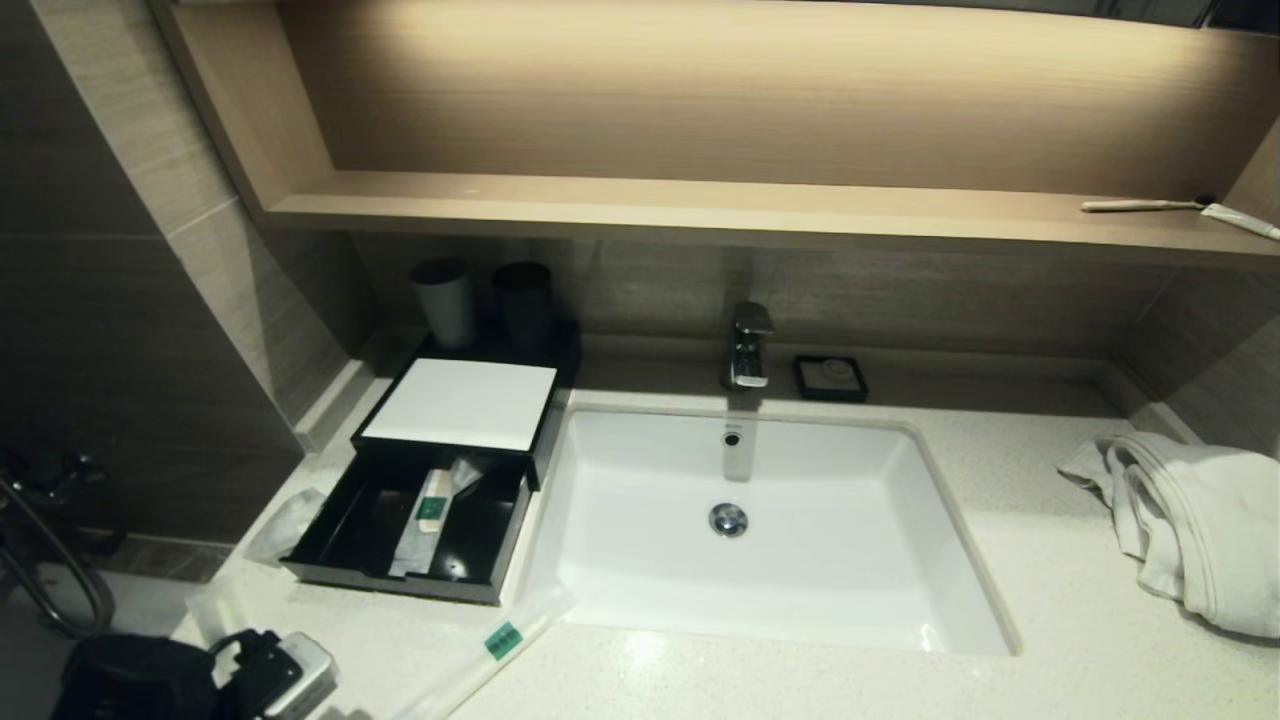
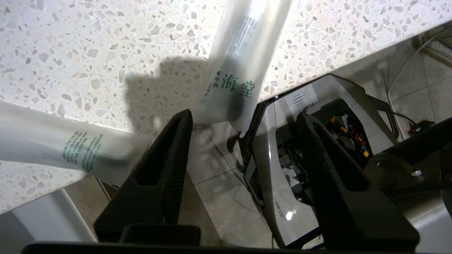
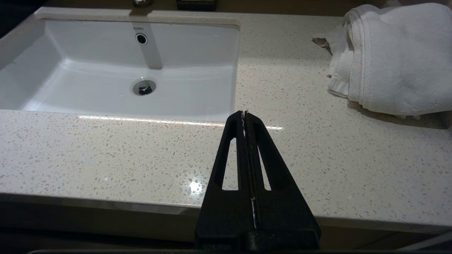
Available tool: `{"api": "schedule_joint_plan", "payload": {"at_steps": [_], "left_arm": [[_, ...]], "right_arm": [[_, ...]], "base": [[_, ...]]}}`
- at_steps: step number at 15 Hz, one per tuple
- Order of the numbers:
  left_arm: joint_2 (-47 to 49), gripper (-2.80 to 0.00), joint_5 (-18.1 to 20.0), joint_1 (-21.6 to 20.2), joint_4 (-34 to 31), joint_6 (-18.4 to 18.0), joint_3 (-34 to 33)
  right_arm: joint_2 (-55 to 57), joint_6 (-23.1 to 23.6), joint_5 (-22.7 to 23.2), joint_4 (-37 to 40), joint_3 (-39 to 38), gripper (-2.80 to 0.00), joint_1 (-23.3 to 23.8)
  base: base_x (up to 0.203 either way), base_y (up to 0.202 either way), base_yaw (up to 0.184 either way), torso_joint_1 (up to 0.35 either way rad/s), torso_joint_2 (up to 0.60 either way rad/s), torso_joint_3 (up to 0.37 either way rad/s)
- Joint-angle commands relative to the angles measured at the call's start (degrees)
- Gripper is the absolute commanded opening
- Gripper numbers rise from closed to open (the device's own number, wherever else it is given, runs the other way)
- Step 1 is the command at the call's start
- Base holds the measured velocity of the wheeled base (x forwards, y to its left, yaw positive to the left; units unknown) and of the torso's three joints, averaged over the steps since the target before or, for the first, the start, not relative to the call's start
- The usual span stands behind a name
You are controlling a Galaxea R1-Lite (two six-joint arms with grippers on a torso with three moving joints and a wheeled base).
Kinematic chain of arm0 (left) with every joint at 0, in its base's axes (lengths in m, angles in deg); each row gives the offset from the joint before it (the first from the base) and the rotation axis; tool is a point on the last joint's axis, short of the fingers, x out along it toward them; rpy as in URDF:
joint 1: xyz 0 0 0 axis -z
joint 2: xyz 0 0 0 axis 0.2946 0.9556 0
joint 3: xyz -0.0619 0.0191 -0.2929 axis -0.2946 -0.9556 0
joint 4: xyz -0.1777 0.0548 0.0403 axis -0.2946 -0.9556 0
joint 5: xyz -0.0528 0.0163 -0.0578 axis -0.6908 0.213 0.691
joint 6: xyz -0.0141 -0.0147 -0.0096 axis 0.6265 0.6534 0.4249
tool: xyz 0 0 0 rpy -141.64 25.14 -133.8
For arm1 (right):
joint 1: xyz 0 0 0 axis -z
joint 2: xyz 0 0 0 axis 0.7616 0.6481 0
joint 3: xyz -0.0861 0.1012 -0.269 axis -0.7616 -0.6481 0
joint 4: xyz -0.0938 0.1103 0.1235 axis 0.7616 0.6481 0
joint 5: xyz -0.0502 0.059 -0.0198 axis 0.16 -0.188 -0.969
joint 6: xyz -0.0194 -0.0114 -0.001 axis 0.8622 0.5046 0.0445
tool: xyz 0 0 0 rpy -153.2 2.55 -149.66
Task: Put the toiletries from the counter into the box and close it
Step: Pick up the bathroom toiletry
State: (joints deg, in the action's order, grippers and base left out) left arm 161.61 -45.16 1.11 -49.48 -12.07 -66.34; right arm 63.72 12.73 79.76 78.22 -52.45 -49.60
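At the counter's front edge: left gripper point(image 2: 243, 123), fingers spread, empty, by two sachets point(image 2: 243, 60); box point(image 1: 420, 520) drawer open, holding toiletries; right gripper point(image 3: 244, 114) pressed closed, empty, above countertop point(image 3: 106, 155).

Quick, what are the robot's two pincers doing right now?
Left pincer: open, holding nothing, at the counter edge by a toiletry packet.
Right pincer: closed, empty, above the counter.

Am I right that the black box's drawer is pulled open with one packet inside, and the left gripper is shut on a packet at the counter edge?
Not quite: the left wrist view shows the left gripper open, its fingers apart beside the packet. The drawer is open.
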Motion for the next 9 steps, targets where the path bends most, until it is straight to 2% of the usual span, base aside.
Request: {"api": "schedule_joint_plan", "payload": {"at_steps": [1,3,9], "left_arm": [[4.29,0.0,0.05,0.03,1.81,-0.12,0.15],[7.84,0.0,0.04,0.03,7.1,-0.18,-0.4],[7.32,0.0,-0.14,0.03,7.42,-0.28,-0.45]], "right_arm": [[0.0,0.0,-0.04,-0.01,0.0,-2.8,0.0],[0.0,0.0,0.04,-0.01,0.0,-2.8,0.0],[0.0,0.0,0.04,-0.01,0.0,-2.8,0.04]], "base": [[0.0,0.0,0.0,0.0,0.0,0.0],[0.0,0.0,0.0,0.0,0.0,0.0],[0.0,0.0,0.0,0.0,0.0,0.0]]}}
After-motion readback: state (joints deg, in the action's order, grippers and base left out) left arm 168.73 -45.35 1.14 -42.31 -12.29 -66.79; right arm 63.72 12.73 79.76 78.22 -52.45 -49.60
